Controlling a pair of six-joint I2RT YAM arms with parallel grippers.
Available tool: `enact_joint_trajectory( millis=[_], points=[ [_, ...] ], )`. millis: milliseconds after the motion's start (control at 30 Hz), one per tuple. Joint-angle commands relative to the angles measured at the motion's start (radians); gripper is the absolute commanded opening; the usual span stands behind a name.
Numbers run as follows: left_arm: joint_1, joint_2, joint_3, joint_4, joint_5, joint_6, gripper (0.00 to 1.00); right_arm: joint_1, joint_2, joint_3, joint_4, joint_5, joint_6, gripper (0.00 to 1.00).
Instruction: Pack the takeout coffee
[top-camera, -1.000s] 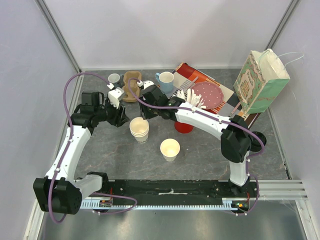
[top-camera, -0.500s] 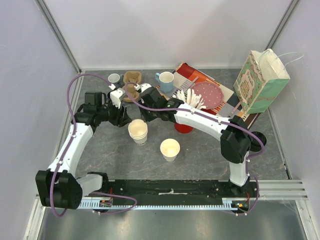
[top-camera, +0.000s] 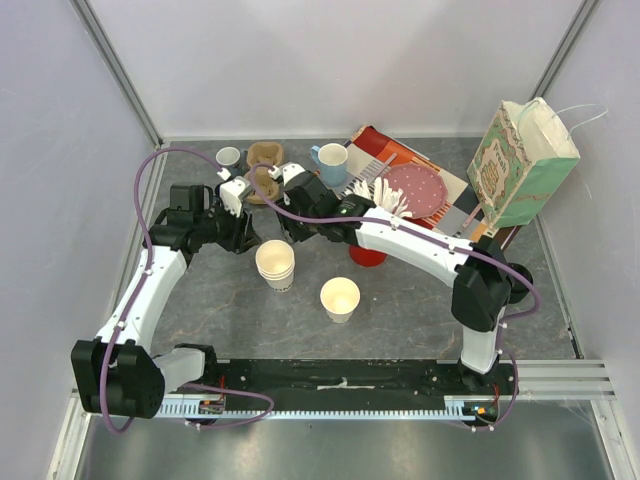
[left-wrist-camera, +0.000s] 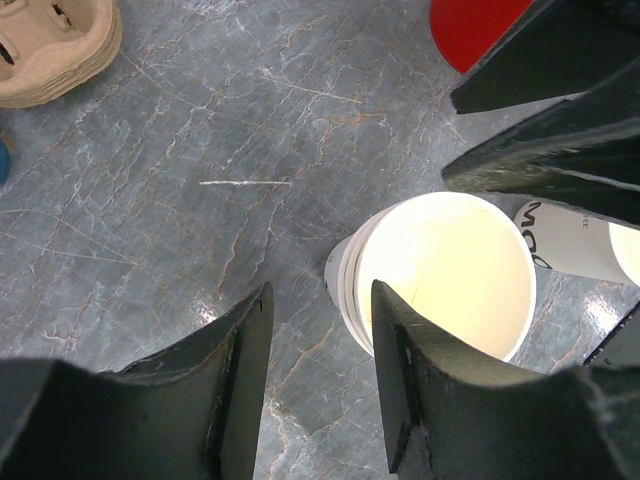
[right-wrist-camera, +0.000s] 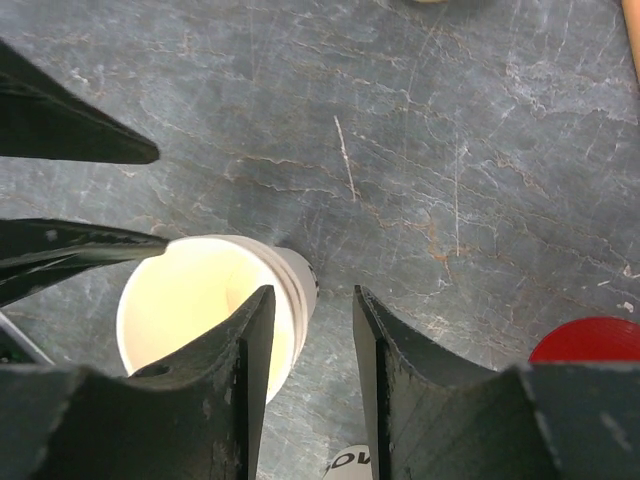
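Grippers (left-wrist-camera: 322, 300) (right-wrist-camera: 313, 300) tilted down, flanking cup stack (top-camera: 277, 262)

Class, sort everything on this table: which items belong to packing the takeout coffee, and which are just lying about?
Belongs to the job, likely: stacked paper cups, single paper cup, cardboard cup carrier, paper bag.

Just lying about: blue mug, small pale mug, red cup, white forks, pink dotted plate.

Lab test cell: plain white walls (top-camera: 350, 60) w/ alu frame posts (top-camera: 115, 70).
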Motion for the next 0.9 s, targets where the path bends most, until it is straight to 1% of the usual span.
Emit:
enact_joint_trajectory(
  millis=[0, 100, 233, 300, 400, 433, 667, 767, 800, 867],
  points=[
    [-0.002, 0.002, -0.003, 0.039, -0.012, -0.006, 0.5, 0.019, -0.057, -0.015, 0.028, -0.017, -0.022, 0.46],
    [-0.002, 0.004, -0.002, 0.039, -0.012, -0.006, 0.5, 0.022, -0.033, -0.021, 0.026, -0.009, -0.018, 0.46],
    [-0.002, -0.002, -0.003, 0.037, -0.017, -0.005, 0.5, 0.025, -0.005, -0.018, 0.026, -0.011, -0.018, 0.42],
    [-0.002, -0.001, -0.003, 0.037, -0.02, -0.002, 0.5, 0.025, 0.009, -0.012, 0.022, -0.009, -0.018, 0.41],
    [-0.002, -0.002, -0.003, 0.037, -0.023, 0.001, 0.5, 0.029, 0.021, -0.006, 0.016, -0.015, -0.02, 0.36],
    [-0.002, -0.001, -0.005, 0.036, -0.023, 0.001, 0.5, 0.029, 0.023, -0.001, 0.014, -0.018, -0.022, 0.33],
    [-0.002, 0.001, -0.011, 0.037, -0.02, 0.009, 0.5, 0.03, 0.037, 0.008, 0.002, -0.021, -0.029, 0.34],
    [-0.002, 0.001, -0.008, 0.037, -0.026, 0.011, 0.5, 0.03, 0.041, 0.014, 0.0, -0.032, -0.029, 0.25],
    [-0.002, 0.001, -0.006, 0.034, -0.028, 0.012, 0.5, 0.03, 0.041, 0.016, 0.0, -0.032, -0.029, 0.18],
    [-0.001, -0.001, 0.001, 0.027, -0.028, 0.012, 0.5, 0.03, 0.034, 0.022, -0.001, -0.029, -0.029, 0.11]
  ],
)
